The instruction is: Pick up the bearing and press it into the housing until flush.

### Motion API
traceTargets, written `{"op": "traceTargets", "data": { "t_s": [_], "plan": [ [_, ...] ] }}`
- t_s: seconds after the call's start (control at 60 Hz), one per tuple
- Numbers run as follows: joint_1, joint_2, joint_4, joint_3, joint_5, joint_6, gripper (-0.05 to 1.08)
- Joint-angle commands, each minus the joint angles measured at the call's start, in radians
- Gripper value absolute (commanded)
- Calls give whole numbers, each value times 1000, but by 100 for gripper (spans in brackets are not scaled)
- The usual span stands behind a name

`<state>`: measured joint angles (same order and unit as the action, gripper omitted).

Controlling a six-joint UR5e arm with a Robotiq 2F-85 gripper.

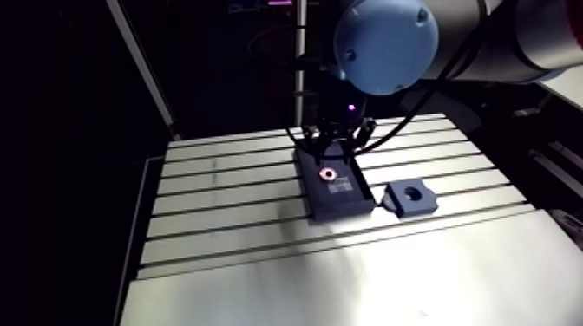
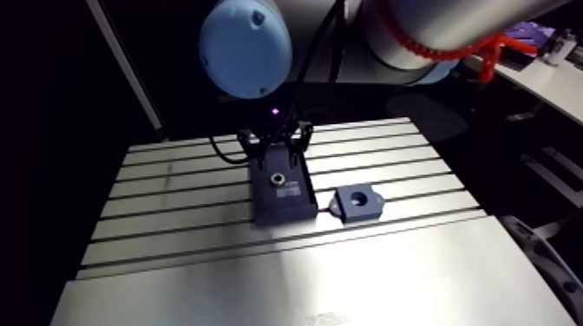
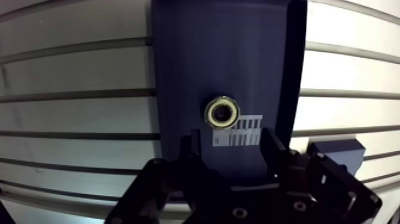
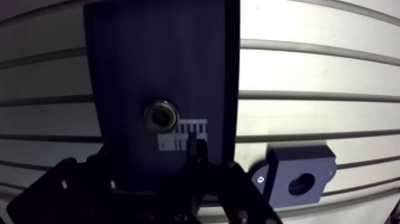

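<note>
A: Arm view, left to right. What do we have?
B: Slotted aluminium table [image 1: 260, 260]. Mid-table there's a dark rectangular flat tray [image 1: 340, 198], long side crossing the slots. A small metal ring bearing [image 1: 330, 172] lies on the tray. To the right, just beside the tray's near end, the dark square housing block [image 1: 411, 197] sits flat on the table, its round bore [image 1: 415, 194] facing up.
A: End effector?
B: The black two-finger gripper [image 3: 233, 143] hangs above the tray. In the arm view we can't read it, as the fingers are only a dark clump.
A: And the wrist view?
B: There we see both fingers [image 3: 191, 156] spread apart. Between them is only tray surface and a white printed label [image 3: 238, 136]. It grips nothing. The bearing lies flat, hole up, just ahead of the fingertips and not touching them.
A: Housing from the wrist?
B: It's beside the gripper, off the tray. One eye catches only a corner. The other shows the whole block and its bore, with nothing seated in it. Only the arm view gives us tray and housing complete together.
</note>
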<state>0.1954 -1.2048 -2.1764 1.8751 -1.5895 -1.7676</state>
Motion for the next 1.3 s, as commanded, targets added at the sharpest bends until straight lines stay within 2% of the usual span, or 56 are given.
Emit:
{"op": "traceTargets", "data": {
  "t_s": [0.017, 0.533, 1.3],
  "plan": [
    [0, 2, -15, 11, -2, 2, 38],
    [-2, 6, -58, 34, -2, -3, 40],
    [-1, 44, -69, 23, -5, -5, 40]
  ]
}}
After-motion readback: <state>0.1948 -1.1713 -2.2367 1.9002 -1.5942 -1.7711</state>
